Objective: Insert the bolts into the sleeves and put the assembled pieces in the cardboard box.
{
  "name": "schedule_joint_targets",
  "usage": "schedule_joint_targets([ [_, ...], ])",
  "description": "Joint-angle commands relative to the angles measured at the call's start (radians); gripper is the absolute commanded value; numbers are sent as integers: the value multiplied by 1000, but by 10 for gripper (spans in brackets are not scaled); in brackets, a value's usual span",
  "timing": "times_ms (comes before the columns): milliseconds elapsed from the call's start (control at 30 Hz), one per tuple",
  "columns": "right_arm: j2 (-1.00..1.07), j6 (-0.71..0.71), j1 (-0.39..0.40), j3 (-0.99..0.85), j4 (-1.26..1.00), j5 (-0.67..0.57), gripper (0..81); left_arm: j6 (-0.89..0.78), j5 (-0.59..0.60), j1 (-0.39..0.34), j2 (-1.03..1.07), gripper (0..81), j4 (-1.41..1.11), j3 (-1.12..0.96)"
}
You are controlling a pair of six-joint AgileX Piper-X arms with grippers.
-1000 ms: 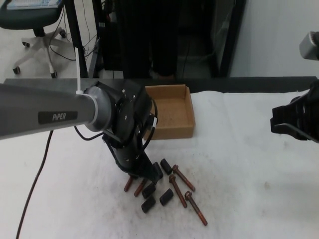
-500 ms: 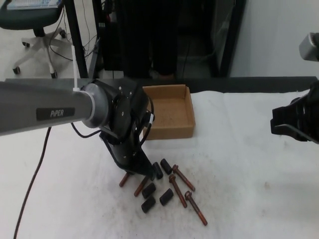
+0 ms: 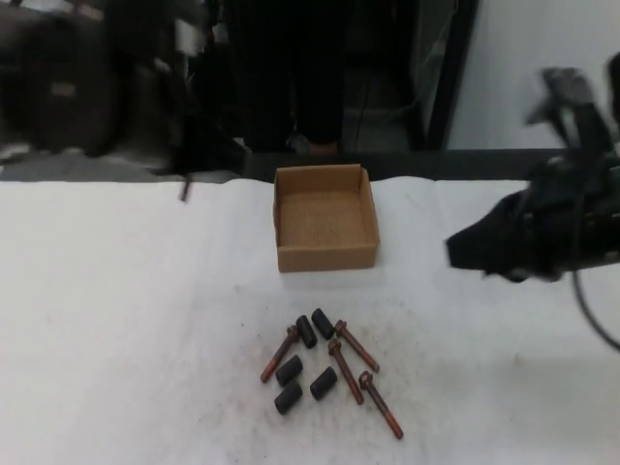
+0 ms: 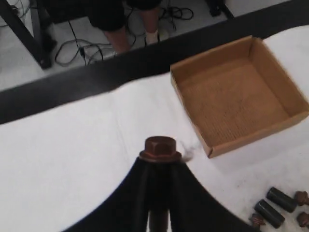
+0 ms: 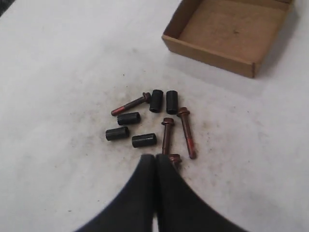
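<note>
My left gripper [image 4: 159,163] is shut on a rusty bolt [image 4: 160,147], hex head up, held above the white cloth beside the cardboard box [image 4: 256,137]. In the high view this arm is a blur at the back left, with the bolt [image 3: 184,190] hanging under it. Several bolts [image 3: 345,371] and black sleeves [image 3: 289,370] lie mixed in a pile in front of the box [image 3: 326,259]. My right gripper [image 5: 155,163] is shut with nothing in it and hovers over the bare cloth to the right of the pile [image 5: 144,140]. In its wrist view one bolt head [image 5: 175,158] peeks out beside its fingers.
The box [image 5: 207,55] has nothing in it. White cloth [image 3: 116,320] covers the bench, bare on both sides of the pile. The right arm [image 3: 523,237] hangs over the right side of the bench. A dark bench edge and dark equipment stand behind.
The left arm has lifted off the pile and swung up to the back left with one bolt. The right arm has moved in toward the centre.
</note>
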Motion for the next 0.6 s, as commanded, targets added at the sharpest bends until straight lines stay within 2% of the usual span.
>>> schedule_joint_targets([
  [0, 22, -67, 47, -6, -33, 38, 3, -26, 54, 12, -153, 0, -6, 122],
  [100, 76, -135, 119, -6, -48, 113, 3, -26, 142, 12, -318, 0, -6, 233],
  [200, 141, -131, 166, -20, -41, 224, 3, -26, 240, 12, -471, 0, -6, 339],
  [300, 231, -119, 191, -79, -12, 288, 3, -31, 304, 12, -562, 0, -6, 431],
  [433, 357, -59, 198, -228, 52, 310, 6, -116, 328, 12, -610, 0, -6, 499],
  [500, 427, -59, 198, -319, 90, 310, 64, -133, 328, 12, -610, 0, -6, 513],
  [567, 495, -59, 198, -406, 120, 302, 155, -138, 328, 12, -610, 0, -6, 518],
])
